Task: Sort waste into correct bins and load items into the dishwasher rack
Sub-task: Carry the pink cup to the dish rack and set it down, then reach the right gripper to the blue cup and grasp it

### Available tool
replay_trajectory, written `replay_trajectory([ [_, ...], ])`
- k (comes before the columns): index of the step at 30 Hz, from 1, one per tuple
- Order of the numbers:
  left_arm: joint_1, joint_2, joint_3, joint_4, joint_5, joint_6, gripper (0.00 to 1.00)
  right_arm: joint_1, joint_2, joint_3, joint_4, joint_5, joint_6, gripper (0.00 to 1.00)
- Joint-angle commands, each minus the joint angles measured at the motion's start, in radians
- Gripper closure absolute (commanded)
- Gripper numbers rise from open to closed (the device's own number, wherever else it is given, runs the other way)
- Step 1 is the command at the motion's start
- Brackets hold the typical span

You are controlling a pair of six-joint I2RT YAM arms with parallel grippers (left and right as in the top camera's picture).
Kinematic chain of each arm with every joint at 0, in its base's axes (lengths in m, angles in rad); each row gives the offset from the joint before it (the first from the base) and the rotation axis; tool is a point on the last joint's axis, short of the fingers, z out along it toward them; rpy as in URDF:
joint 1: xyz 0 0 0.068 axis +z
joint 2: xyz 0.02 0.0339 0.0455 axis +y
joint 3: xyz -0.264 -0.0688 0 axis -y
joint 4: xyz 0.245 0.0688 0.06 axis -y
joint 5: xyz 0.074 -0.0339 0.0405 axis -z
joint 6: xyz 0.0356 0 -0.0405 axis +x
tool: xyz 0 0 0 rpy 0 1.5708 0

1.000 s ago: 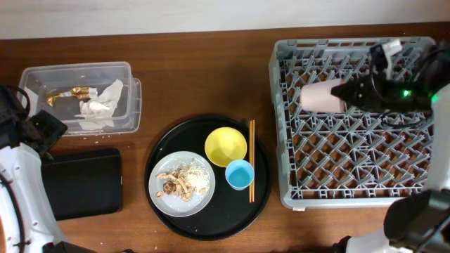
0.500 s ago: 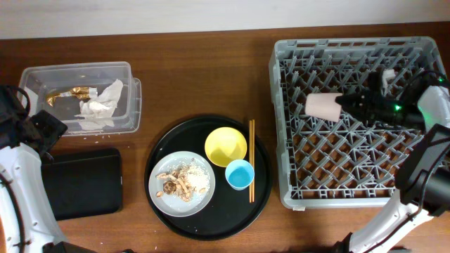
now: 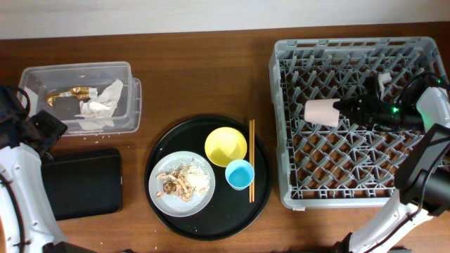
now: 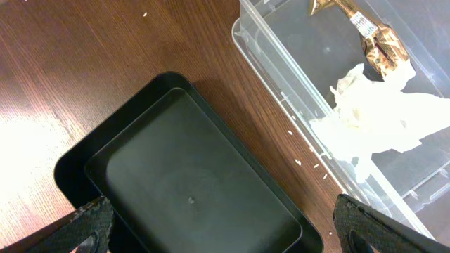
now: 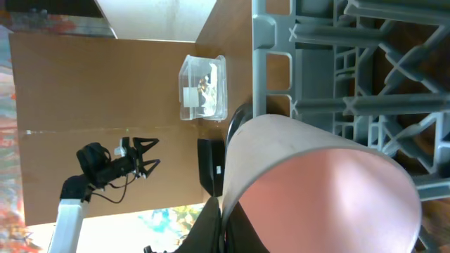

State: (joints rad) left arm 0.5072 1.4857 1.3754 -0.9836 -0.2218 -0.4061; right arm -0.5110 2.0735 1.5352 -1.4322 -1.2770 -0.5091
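Over the dishwasher rack (image 3: 275,126), the right end effector (image 3: 340,109) pinches the pink cup (image 3: 320,111).

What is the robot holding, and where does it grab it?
Right gripper pinches the small pink cup by its rim. Left gripper holds nothing.

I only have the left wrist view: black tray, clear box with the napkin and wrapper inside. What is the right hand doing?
Observer: The right hand grips the pink cup, holding it on its side over the rack.
Operator: What is waiting to be loaded?
Observer: On the round tray sit the yellow bowl, blue cup and plate, with the chopsticks along its right side.
Operator: Any waste outside the box?
Observer: Yes, scraps lie on the plate.
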Motion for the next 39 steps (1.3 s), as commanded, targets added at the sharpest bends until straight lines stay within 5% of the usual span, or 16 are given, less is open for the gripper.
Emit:
replay_trajectory([
  [1,0.002,-0.009,0.003,0.002,-0.010,-0.005,0.01,-0.008,0.002,-0.014,-0.008,0.045,-0.013,0.92],
  [5,0.002,-0.009,0.003,0.002,-0.010,-0.005,0.01,-0.023,0.001,-0.014,-0.006,0.146,0.024,0.82],
  [12,0.002,-0.009,0.003,0.002,-0.010,-0.005,0.01,-0.137,-0.056,-0.014,0.023,0.299,0.153,0.81],
  [21,0.002,-0.009,0.003,0.002,-0.010,-0.005,0.01,-0.131,-0.595,-0.014,0.045,0.661,0.447,0.81],
  [23,0.002,-0.009,0.003,0.002,-0.010,-0.005,0.01,-0.037,-0.718,-0.014,0.042,0.661,0.448,0.81],
  [27,0.002,-0.009,0.003,0.002,-0.010,-0.005,0.01,0.397,-0.880,-0.014,0.060,0.673,0.499,0.82],
  [30,0.002,-0.009,0.003,0.002,-0.010,-0.005,0.01,0.770,-0.870,-0.017,0.103,1.044,0.739,0.82],
  [33,0.002,-0.009,0.003,0.002,-0.010,-0.005,0.01,1.112,-0.777,-0.027,0.124,1.362,0.935,0.81],
  [39,0.002,-0.009,0.003,0.002,-0.010,-0.005,0.01,1.424,-0.353,-0.027,0.267,1.406,1.056,0.81],
])
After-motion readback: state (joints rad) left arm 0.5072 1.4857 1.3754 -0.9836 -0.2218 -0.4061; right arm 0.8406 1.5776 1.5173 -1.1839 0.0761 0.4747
